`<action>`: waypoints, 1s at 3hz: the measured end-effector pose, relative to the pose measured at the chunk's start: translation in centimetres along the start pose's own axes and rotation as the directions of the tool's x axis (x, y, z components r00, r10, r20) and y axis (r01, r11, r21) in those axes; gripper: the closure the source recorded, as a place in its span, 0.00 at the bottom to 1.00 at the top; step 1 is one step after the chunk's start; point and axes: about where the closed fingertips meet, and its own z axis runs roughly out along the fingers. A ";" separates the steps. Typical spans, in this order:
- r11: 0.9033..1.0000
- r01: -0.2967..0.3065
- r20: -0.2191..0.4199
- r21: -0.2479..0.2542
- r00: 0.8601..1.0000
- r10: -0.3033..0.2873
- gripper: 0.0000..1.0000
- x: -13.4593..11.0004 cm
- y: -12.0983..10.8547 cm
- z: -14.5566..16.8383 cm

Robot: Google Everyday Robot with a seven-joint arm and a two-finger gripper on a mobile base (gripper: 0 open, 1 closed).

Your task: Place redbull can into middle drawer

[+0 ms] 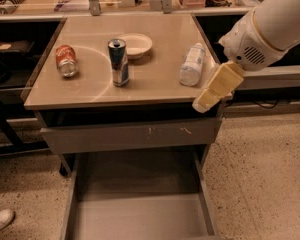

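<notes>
So, your middle drawer sits pulled out at 6 o'clock, under the table. The gripper hangs by the table's 4 o'clock corner; open or closed, can't tell. The redbull can stands upright on top, roughly 9 o'clock of centre.

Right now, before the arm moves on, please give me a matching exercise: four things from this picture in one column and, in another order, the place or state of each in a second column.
Things:
1. redbull can
2. red soda can
3. plastic bottle
4. gripper

Places or states:
a. lies on its side, on the left part of the table
b. stands upright, close to the bowl
c. hangs at the table's front right corner, touching no can
d. lies on its side, on the right part of the table

Pairs: 1-b, 2-a, 3-d, 4-c.
</notes>
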 end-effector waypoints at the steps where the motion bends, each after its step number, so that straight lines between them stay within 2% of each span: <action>1: 0.999 0.033 0.101 -0.011 0.994 -0.032 0.00 -3.5 0.7 1.2; 2: 0.995 0.076 0.182 -0.062 0.981 -0.064 0.00 -6.8 2.2 2.9; 3: 0.995 0.076 0.182 -0.062 0.981 -0.064 0.00 -6.8 2.2 2.9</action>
